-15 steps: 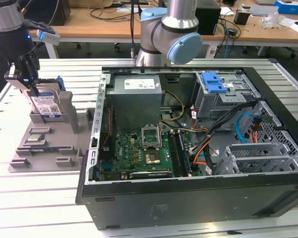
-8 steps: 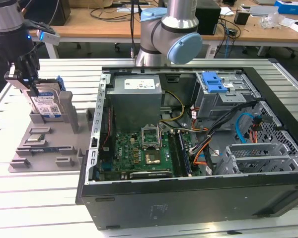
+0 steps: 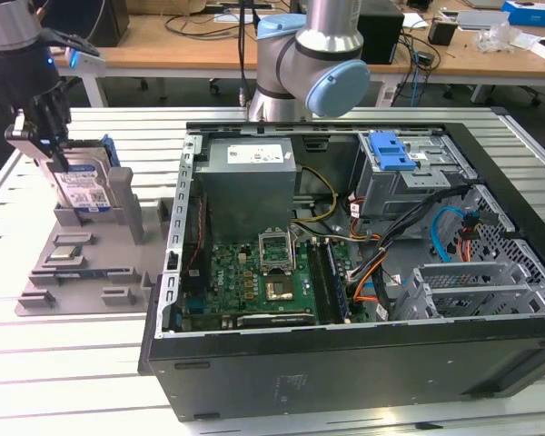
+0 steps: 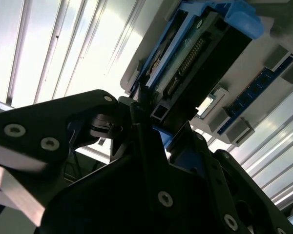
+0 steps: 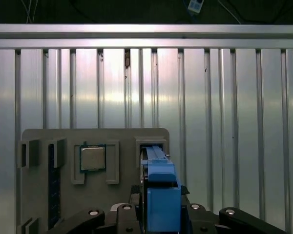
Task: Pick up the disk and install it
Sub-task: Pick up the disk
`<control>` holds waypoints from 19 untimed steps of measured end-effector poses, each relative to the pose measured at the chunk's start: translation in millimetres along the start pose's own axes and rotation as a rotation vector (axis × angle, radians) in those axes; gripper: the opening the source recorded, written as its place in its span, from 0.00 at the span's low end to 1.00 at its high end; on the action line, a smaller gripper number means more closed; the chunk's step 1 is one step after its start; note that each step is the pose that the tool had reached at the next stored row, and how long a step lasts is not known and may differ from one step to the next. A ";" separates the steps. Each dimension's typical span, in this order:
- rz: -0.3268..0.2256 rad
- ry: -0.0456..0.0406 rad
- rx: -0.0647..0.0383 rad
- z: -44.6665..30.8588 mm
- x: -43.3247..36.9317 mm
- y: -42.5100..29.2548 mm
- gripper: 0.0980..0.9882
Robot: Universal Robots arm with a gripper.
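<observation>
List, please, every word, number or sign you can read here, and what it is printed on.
No text can be read.
Label on the disk: printed, but too small to read.
Sticker on the power supply: printed, but blurred.
Blue box at the back: marks too small to read.

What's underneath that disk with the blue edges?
A grey holder tray. The disk stands upright in one of its slots. The slot walls hide the disk's bottom edge, so what it rests on down there cannot be seen.
</observation>
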State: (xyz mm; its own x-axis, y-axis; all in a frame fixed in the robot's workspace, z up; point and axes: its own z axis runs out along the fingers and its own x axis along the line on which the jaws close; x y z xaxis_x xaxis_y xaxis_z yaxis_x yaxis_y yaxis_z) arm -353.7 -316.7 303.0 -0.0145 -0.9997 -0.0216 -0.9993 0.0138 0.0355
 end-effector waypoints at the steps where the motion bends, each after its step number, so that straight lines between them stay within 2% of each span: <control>1: 0.000 0.0000 0.000 -2.9 -0.2 0.1 0.30; 6: 0.000 0.0000 0.000 -14.8 -0.6 0.6 0.30; 7: 0.000 0.0000 0.000 -19.4 -0.8 0.8 0.30; 16: 0.000 0.0000 0.000 -34.3 -1.2 1.3 0.30; 17: 0.000 0.0000 0.000 -39.6 -1.3 1.5 0.30; 19: 0.000 0.0000 0.000 -42.1 -1.4 1.6 0.30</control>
State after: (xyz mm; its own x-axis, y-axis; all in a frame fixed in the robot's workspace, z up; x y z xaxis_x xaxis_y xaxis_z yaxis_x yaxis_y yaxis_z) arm -353.7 -316.2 345.2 -0.0147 -0.9997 -0.0216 -0.9993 0.0139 0.0354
